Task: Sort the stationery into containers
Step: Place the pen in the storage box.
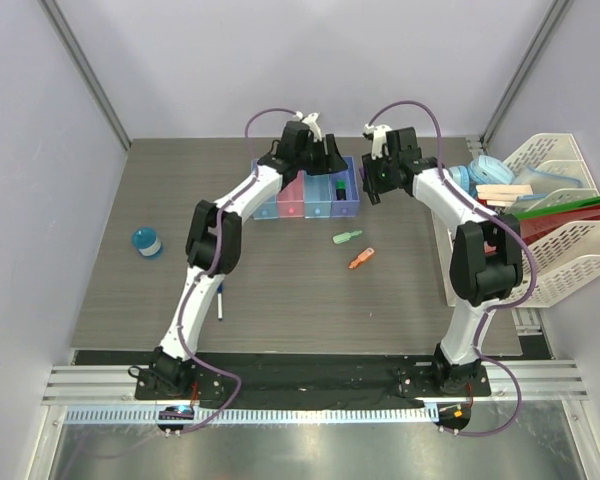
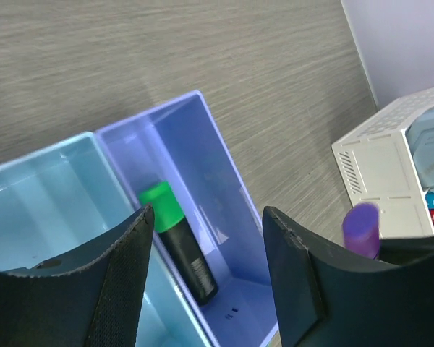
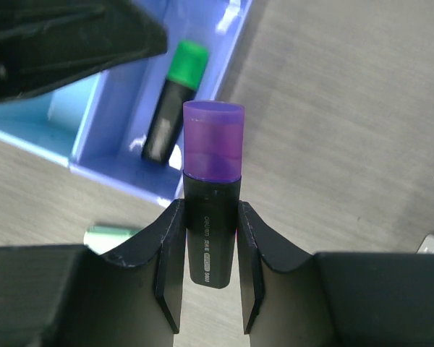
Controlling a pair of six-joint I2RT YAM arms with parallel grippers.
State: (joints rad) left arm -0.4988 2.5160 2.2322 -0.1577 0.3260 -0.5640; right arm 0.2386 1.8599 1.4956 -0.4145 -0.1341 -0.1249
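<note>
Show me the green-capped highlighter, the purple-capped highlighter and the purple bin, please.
green-capped highlighter [image 2: 179, 249]: left wrist view, black barrel below the cap.
purple-capped highlighter [image 3: 212, 199]: right wrist view, black barrel under the cap.
purple bin [image 2: 206, 155]: left wrist view, inner side wall.

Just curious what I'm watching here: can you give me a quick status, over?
Left pincer open, empty, over purple bin. Green-capped highlighter lying inside it. Right pincer shut on purple-capped highlighter, beside the bin. Left pincer may block the drop.
</note>
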